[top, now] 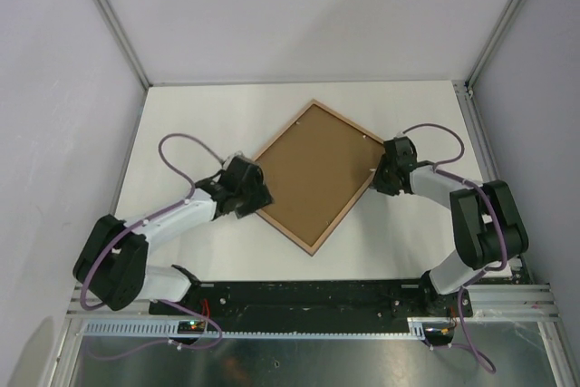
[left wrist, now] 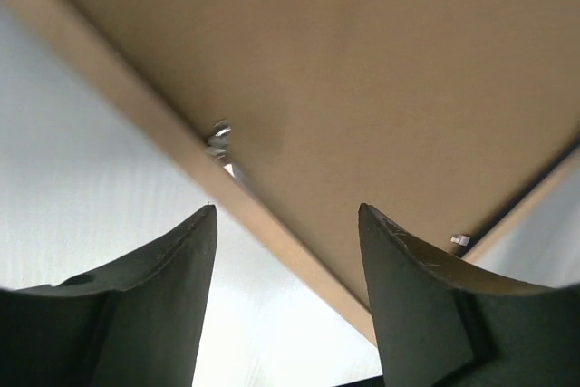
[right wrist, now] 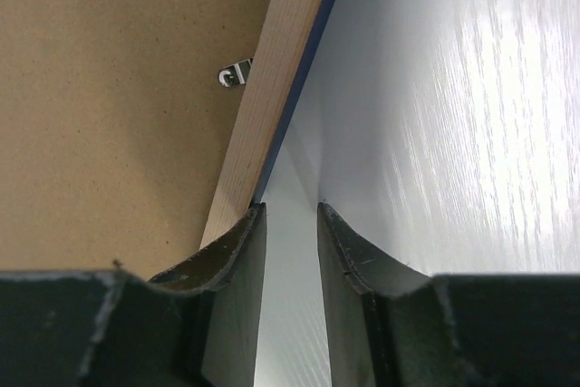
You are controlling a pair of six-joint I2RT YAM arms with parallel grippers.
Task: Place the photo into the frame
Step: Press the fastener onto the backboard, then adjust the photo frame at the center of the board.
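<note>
The frame (top: 284, 234) lies face down on the white table, turned like a diamond, with its light wood back up. A brown backing board (top: 317, 174) fills it. The photo is hidden. My left gripper (top: 258, 189) is at the frame's left corner. Its jaws stand open (left wrist: 287, 208) and hold nothing, with the wooden rail (left wrist: 154, 124) running past just beyond the fingertips. My right gripper (top: 379, 174) is at the frame's right edge. It is narrowly open (right wrist: 290, 206) over bare table, its left fingertip against the rail's (right wrist: 272, 79) outer side.
Small metal tabs (left wrist: 219, 133) (right wrist: 234, 72) sit at the board's edge against the rail. White table (top: 199, 115) surrounds the frame, with grey walls on three sides. The arms' bases and a black rail (top: 308, 296) line the near edge.
</note>
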